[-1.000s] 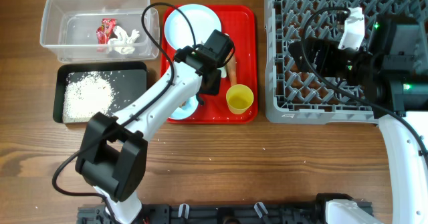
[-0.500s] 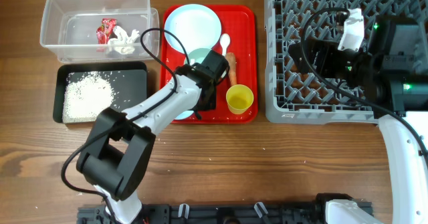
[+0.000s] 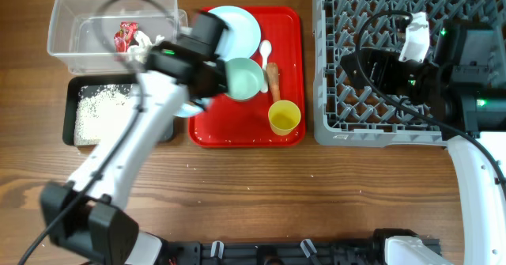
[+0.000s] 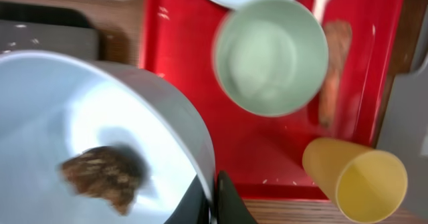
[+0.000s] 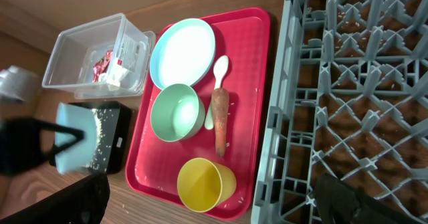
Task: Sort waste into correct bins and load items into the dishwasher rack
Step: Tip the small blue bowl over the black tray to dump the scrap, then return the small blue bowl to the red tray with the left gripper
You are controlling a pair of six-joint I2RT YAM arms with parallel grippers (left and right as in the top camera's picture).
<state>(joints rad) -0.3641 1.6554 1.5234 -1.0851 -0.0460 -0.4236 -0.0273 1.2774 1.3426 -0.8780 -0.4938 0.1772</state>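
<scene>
Left claw (image 4: 212, 200) clenched on the thin rim of the small light-blue bowl (image 4: 80, 137), a smooth, glossy round held up off the wooden worktop (image 3: 277, 194), at the edge of the black tray (image 3: 158, 91) beside the flat red tray (image 4: 180, 97). One rough, crumbly brown chunk (image 4: 103, 177) sits in its bottom. Grainy white rice (image 3: 99, 107) lies strewn across the black tray. On the red tray are the matte pale green bowl (image 4: 271, 57), the yellow cup (image 4: 354, 180), the knobbly orange-brown stick (image 4: 331, 70), the white spoon (image 5: 217, 73) and the round blue plate (image 5: 182, 52). The clear tub (image 3: 79, 28) holds the crumpled red-and-white wrapper (image 3: 124, 37). Right claw (image 3: 360, 66) spread wide, empty, above the pegged grey rack (image 3: 379, 115).
</scene>
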